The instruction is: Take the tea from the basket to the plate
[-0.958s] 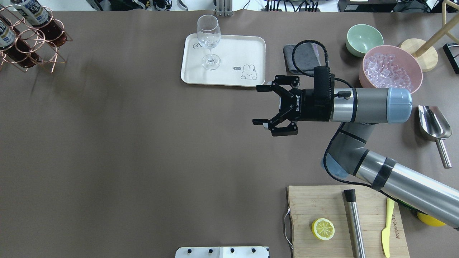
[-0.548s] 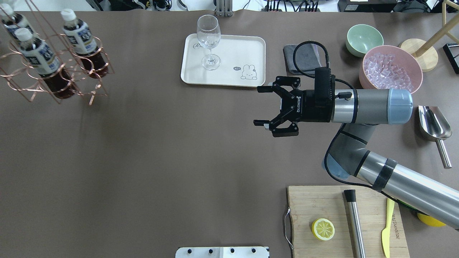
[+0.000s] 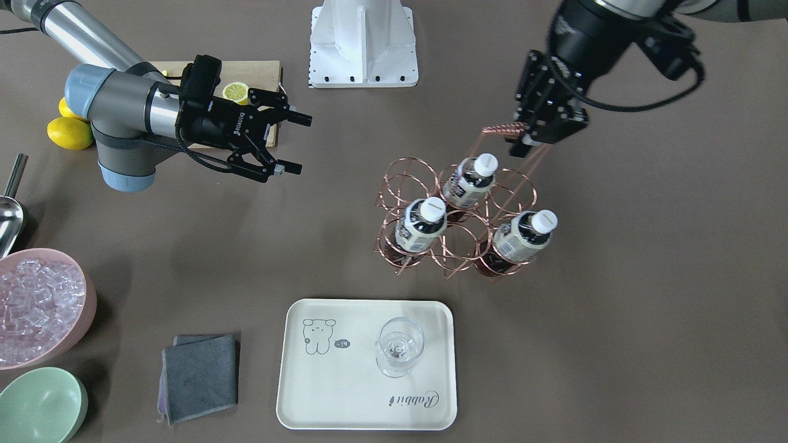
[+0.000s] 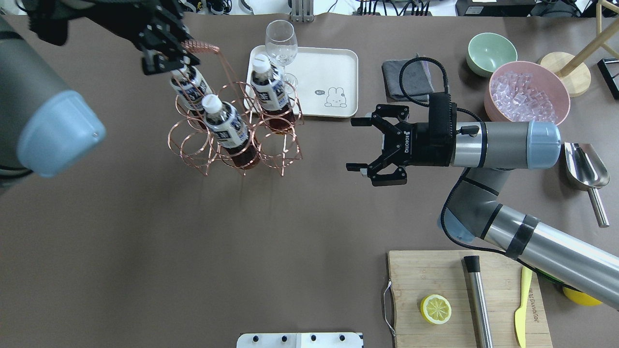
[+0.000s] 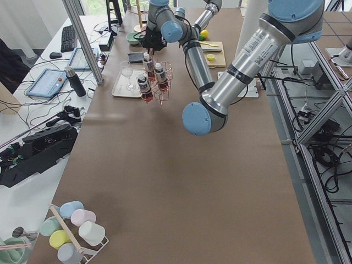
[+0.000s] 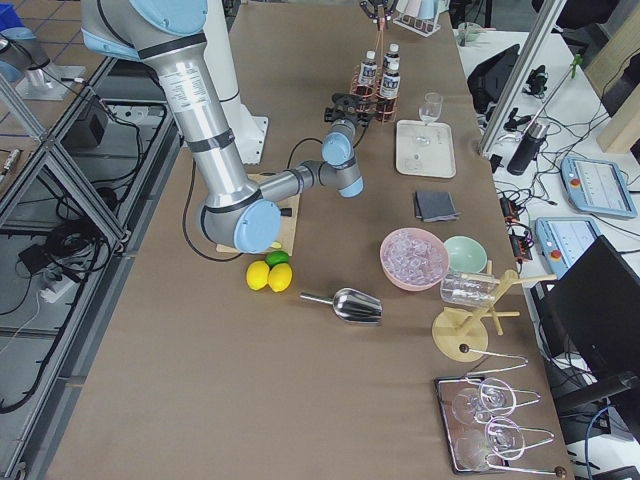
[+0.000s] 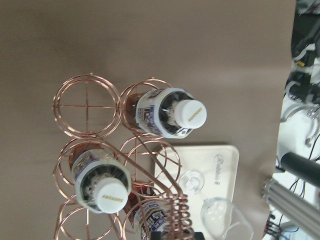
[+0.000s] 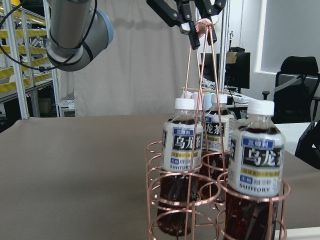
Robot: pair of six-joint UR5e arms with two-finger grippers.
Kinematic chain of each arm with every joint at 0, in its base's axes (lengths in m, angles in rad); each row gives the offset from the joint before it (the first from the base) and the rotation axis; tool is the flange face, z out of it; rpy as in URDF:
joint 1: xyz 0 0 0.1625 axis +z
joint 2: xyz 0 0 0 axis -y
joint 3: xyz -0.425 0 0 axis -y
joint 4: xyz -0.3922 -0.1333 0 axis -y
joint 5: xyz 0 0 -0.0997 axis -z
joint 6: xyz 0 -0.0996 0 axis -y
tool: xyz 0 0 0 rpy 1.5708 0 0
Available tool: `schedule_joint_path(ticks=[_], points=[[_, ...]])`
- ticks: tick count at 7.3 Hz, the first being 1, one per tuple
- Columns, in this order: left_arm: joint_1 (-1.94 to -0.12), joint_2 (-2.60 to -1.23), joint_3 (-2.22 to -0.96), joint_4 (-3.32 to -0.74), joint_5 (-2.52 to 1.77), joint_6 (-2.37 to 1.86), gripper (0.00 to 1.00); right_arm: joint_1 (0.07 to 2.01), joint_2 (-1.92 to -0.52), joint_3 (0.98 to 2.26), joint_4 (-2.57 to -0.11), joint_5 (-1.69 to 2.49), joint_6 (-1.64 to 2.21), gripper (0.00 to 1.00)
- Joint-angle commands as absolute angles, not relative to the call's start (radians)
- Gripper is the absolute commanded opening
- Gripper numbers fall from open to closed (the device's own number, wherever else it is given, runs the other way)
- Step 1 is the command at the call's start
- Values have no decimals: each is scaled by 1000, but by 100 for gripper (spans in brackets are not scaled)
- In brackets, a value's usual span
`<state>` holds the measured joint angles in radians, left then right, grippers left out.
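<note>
You'll find right arm and left arm alike: silver-grey tubes, pale blue joint caps. Right tool: matte black, white ROBOTIQ lettering. Just behind that tool, black camera block with looping black cable; farther behind it, black tape band.

Ice fills the pink bowl beside the green bowl

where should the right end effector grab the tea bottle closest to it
Grip that tea bottle on its label band, above the basket ring, coming in level from the side of the right end effector. It stands upright, wire cages its lower half, and the handle rises mid-basket, so that outer flank is free.
</note>
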<state>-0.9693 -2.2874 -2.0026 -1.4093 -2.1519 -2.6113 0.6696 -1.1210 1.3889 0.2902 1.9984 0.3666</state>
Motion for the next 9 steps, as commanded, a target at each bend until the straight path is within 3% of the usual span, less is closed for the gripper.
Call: schedule_joint_path(ticks=[1, 9], points=[[-725, -2442, -1997, -1310, -1929, -2770, 0, 670, -1123, 1388, 293, 1999, 367, 100], [-551, -2444, -1983, -1299, -1802, -2950, 0, 670, -1124, 1390, 295, 1994, 365, 100]])
